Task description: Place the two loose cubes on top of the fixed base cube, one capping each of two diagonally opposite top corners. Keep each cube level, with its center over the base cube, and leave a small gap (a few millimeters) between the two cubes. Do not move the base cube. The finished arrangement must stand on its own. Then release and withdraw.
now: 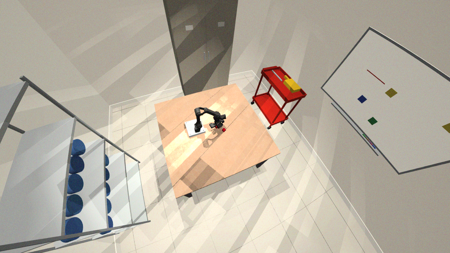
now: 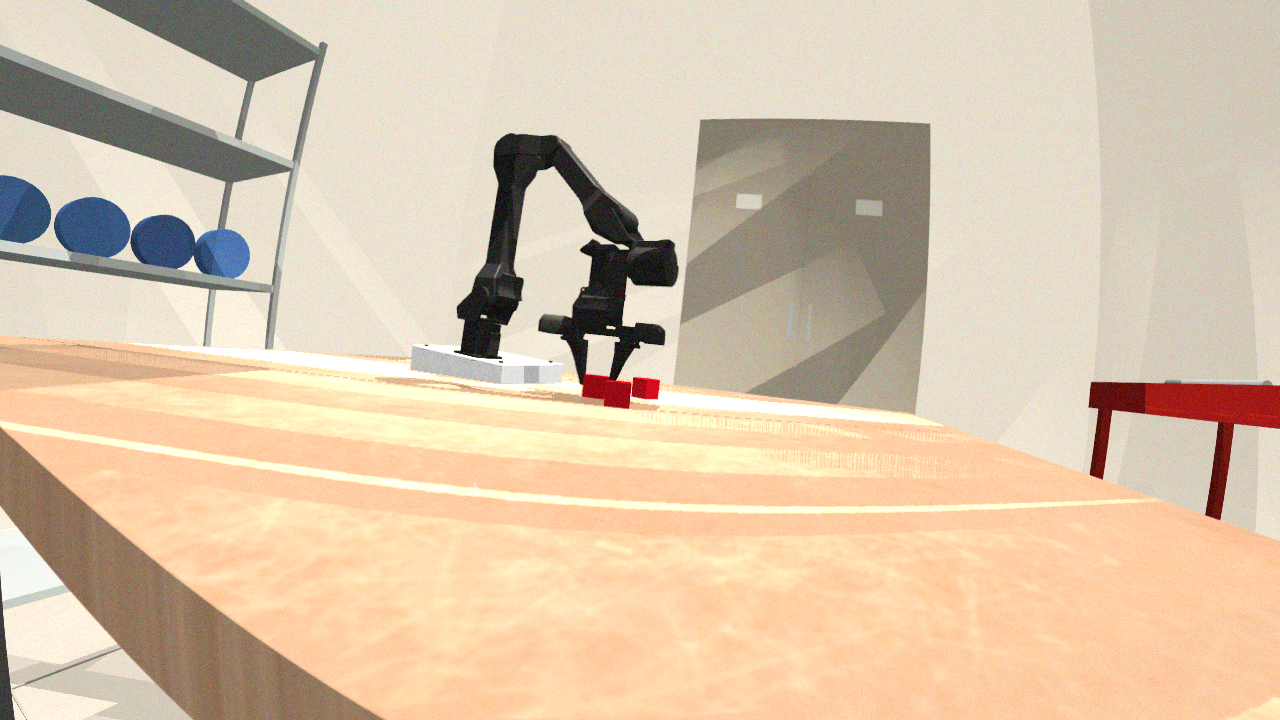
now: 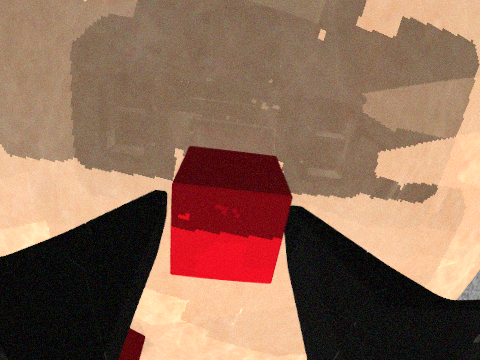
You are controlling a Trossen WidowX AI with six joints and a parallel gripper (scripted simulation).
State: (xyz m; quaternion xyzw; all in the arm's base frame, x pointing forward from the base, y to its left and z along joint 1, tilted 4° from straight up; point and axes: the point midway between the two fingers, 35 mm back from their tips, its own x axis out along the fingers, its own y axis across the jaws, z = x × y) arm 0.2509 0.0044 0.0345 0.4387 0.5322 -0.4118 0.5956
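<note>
Leaves a slim gap at image left of the red cube [image 1: 216,127] [image 2: 593,385] [image 3: 227,230] between the jaws; lower left, another cube [image 3: 133,345] mostly hidden by the left finger.

Red cart [image 1: 295,96] [image 2: 1190,404]; whiteboard [image 1: 349,78]; 2-door cabinet [image 1: 201,40] [image 2: 805,259].
</note>
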